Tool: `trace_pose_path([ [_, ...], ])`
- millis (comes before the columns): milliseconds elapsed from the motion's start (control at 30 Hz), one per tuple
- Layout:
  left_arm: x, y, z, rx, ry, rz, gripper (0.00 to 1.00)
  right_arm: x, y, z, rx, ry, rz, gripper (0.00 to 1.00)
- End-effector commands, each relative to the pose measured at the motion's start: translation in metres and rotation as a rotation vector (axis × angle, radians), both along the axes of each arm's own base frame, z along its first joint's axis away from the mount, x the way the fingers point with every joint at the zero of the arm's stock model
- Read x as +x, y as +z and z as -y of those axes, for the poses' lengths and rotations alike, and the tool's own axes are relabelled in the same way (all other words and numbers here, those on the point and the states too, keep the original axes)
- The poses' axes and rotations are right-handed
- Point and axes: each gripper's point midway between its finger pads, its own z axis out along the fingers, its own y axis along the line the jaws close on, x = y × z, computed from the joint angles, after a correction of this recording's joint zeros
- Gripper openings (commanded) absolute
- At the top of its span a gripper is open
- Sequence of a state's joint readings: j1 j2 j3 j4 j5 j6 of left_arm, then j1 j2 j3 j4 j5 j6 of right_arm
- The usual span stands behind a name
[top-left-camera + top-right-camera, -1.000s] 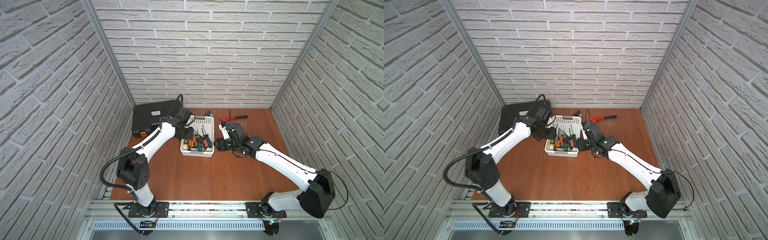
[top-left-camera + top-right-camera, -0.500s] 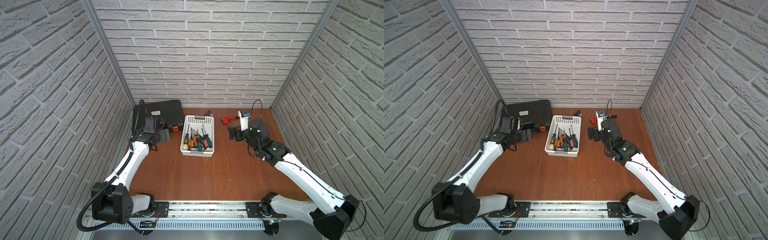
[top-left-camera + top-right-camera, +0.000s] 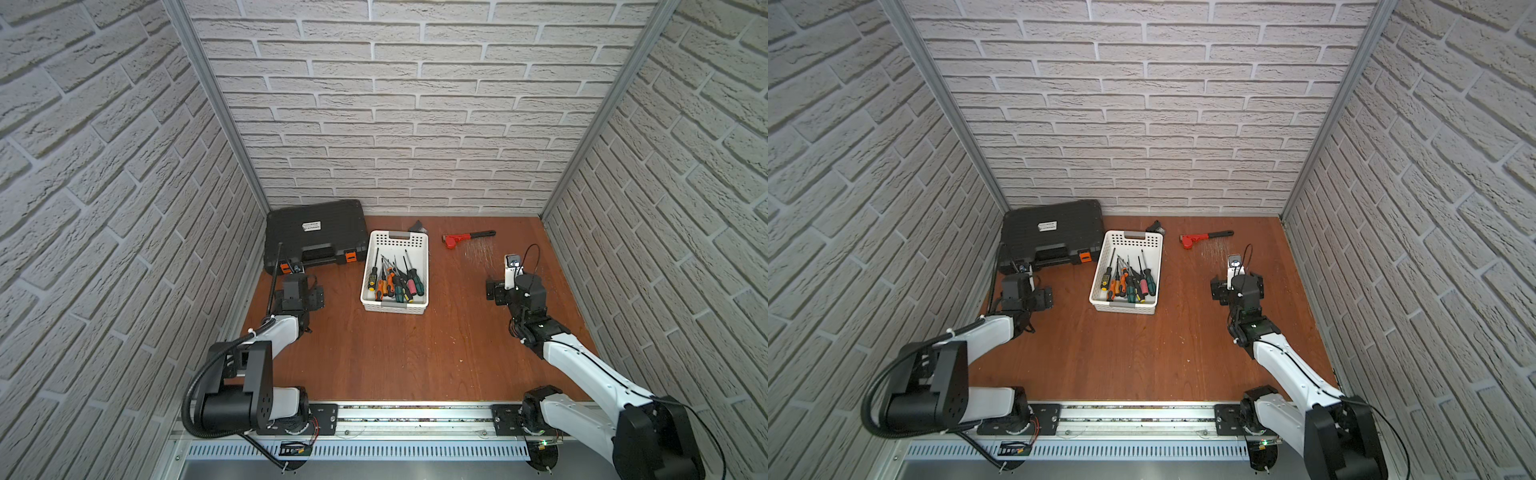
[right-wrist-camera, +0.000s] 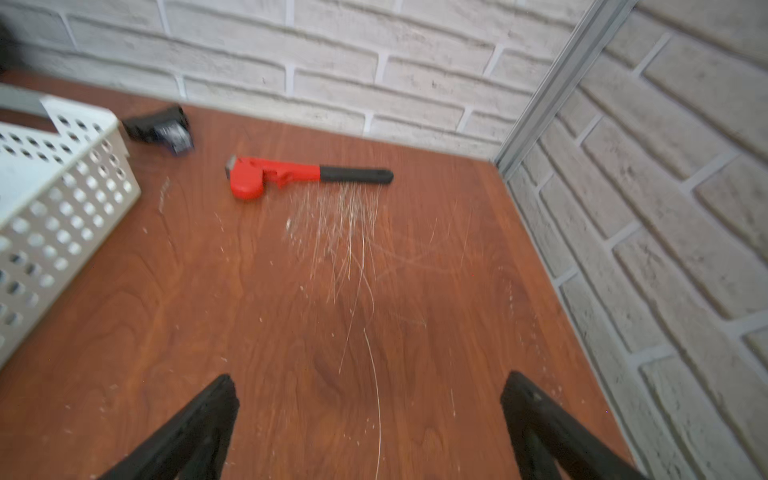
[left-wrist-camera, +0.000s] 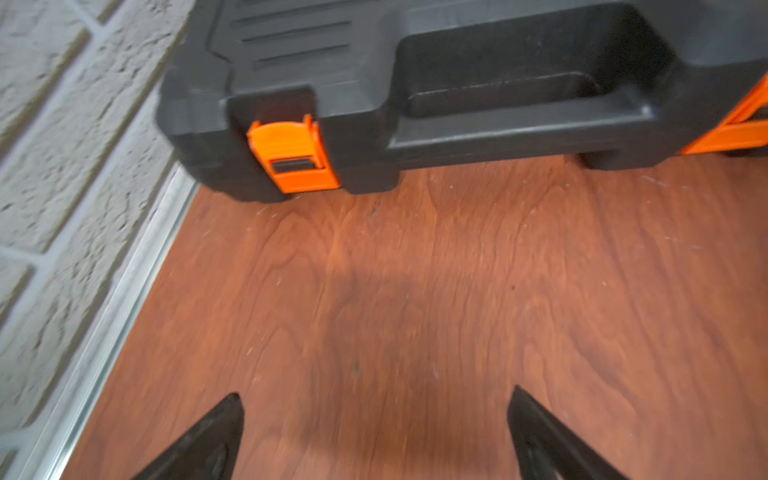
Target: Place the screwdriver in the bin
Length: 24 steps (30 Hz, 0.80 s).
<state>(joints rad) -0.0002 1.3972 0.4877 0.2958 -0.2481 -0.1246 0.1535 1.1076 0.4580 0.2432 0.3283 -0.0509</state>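
The bin (image 3: 394,308) (image 3: 1124,307) is a white perforated basket standing mid-table in both top views. Several screwdrivers (image 3: 395,282) (image 3: 1128,283) with coloured handles lie inside it. My left gripper (image 3: 300,277) (image 3: 1025,282) hovers left of the bin, facing the black case. In the left wrist view it (image 5: 376,395) is open over bare wood, holding nothing. My right gripper (image 3: 515,286) (image 3: 1235,286) hangs to the right of the bin. The right wrist view shows it (image 4: 370,376) open and empty, with the bin's corner (image 4: 62,208) off to one side.
A black tool case (image 3: 316,235) (image 5: 457,83) with orange latches lies at the back left. A red pipe wrench (image 3: 465,239) (image 4: 291,176) and a small black object (image 3: 417,226) (image 4: 160,126) lie near the back wall. Brick walls close in three sides.
Both arms have drawn back from the bin to their own sides of the table. Both grippers have opened wide.
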Motion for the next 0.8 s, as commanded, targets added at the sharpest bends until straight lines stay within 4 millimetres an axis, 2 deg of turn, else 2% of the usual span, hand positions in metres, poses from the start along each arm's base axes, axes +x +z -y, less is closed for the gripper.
trace_pose_path([
  [0,0.036,0.041,0.007,0.026,-0.062,0.219,0.98,0.017,0.013,0.005,0.083,-0.018,0.139,0.99],
  [67,0.044,0.044,0.014,0.010,-0.105,0.257,0.98,0.017,0.003,0.011,0.141,-0.021,0.163,0.99],
  [167,0.050,0.034,0.006,-0.006,-0.086,0.289,0.98,0.020,-0.008,0.008,0.190,0.017,0.192,0.95],
  [233,0.045,0.034,-0.002,-0.036,-0.057,0.309,0.98,0.020,-0.018,0.004,0.190,0.043,0.188,0.94],
  [300,0.039,0.027,-0.001,-0.038,-0.066,0.353,0.98,0.016,-0.032,0.004,0.195,0.045,0.208,0.94],
  [367,0.039,0.026,-0.001,-0.043,-0.065,0.335,0.98,0.027,-0.031,0.004,0.204,0.054,0.280,1.00],
  [400,0.040,0.027,-0.001,-0.041,-0.066,0.357,0.98,0.027,-0.031,0.002,0.214,0.071,0.270,1.00],
  [467,0.039,0.026,-0.002,-0.048,-0.065,0.340,0.98,0.031,-0.040,0.002,0.214,0.060,0.143,1.00],
  [533,0.039,0.026,-0.002,-0.047,-0.067,0.345,0.98,0.037,-0.043,-0.004,0.213,0.095,0.144,1.00],
  [600,0.039,0.026,-0.002,-0.043,-0.063,0.350,0.98,0.037,-0.040,-0.004,0.219,0.098,0.181,1.00],
  [767,0.039,0.026,-0.001,-0.042,-0.065,0.349,0.98,0.037,-0.042,-0.005,0.217,0.101,0.131,1.00],
])
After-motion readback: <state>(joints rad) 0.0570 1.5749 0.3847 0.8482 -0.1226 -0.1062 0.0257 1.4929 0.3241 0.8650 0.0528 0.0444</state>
